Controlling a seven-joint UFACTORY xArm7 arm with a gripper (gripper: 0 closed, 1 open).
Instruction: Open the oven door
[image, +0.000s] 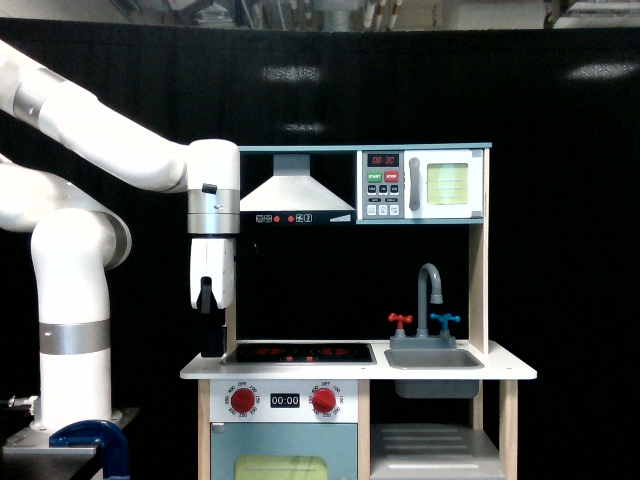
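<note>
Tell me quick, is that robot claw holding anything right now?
Gripper: holding nothing, well away from the oven door; open or closed cannot be told from this side-on view.

Grey faucet (431, 290) above sink (433, 358), hob (298, 352) beside, black backdrop (560, 100).

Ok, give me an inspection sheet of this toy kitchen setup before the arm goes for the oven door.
Surface: white countertop, with black hob and grey sink.
Job's things: oven door shut, grey handle on its left side.
Clutter: nothing seen.
Grippers: gripper hangs at the counter's left end in the exterior view, far below the door; open or shut unclear.
Cables: nothing seen.
Surroundings: black curtain; blue clamp by the arm base.
</note>
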